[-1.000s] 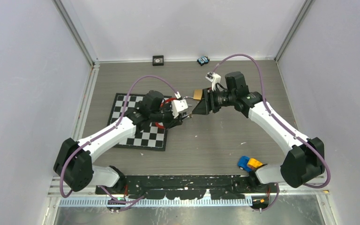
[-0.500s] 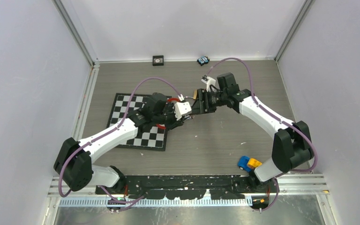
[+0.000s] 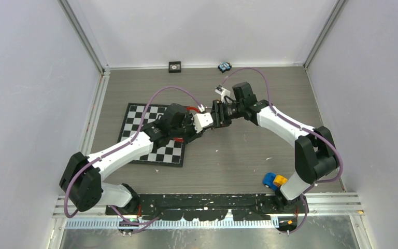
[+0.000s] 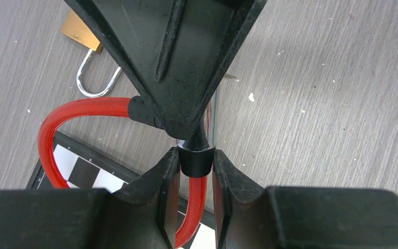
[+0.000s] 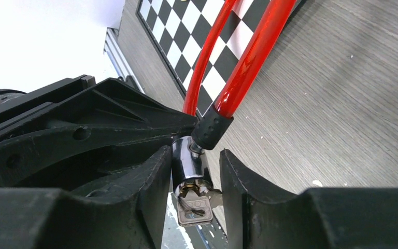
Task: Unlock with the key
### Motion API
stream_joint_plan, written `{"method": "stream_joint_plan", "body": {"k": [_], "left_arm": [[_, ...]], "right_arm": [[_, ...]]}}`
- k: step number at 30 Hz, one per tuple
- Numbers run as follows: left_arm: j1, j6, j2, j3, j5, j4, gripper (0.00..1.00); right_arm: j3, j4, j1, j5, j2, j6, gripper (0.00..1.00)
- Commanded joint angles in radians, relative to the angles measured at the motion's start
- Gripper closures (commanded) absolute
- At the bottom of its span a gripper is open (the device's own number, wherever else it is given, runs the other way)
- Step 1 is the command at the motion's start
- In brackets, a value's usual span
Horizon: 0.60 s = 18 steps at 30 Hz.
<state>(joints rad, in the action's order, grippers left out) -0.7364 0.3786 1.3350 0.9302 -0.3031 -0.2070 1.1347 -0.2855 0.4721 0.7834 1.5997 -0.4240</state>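
— What is the setting?

— A grey, wood-grained table [image 3: 249,150] enclosed by pale, smooth walls [image 3: 31,78]. A flat black-and-white chequered mat [image 3: 161,151] lies left of centre. Two white-and-black arms [image 3: 124,150] meet just beside its right edge.

— What do they meet over?

— A cable lock [image 5: 249,67]. It is a glossy red loop with black rubbery sleeves and a short chrome barrel [image 5: 185,163]. A flat silver key [image 5: 194,211] sits at the barrel's end.

— How do the jaws stand?

— The left gripper [image 4: 196,155] is pinched tight on a black collar [image 4: 196,165] of the lock. The right gripper [image 5: 194,158] is partly open. Its fingers [image 5: 134,197] straddle barrel and key, with a sliver of gap on one side. A brass padlock [image 4: 80,30] lies on the table beyond.
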Motion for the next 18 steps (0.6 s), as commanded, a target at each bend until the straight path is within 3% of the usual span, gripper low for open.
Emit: {"method": "stream_joint_plan", "body": {"k": [1,12,18], "left_arm": [[-0.004,0.02,-0.008,-0.002,0.049,0.115,1.0],[-0.004,0.018,-0.003,-0.006,0.085,0.13,1.0],[-0.004,0.02,0.003,-0.013,0.06,0.132,1.0]], "right_arm": [[0.007,0.076,0.002,0.063,0.02,-0.048,0.58],[0.01,0.078,0.002,0.087,0.038,-0.065,0.54],[0.013,0.07,-0.01,0.088,0.023,-0.052,0.9]]}}
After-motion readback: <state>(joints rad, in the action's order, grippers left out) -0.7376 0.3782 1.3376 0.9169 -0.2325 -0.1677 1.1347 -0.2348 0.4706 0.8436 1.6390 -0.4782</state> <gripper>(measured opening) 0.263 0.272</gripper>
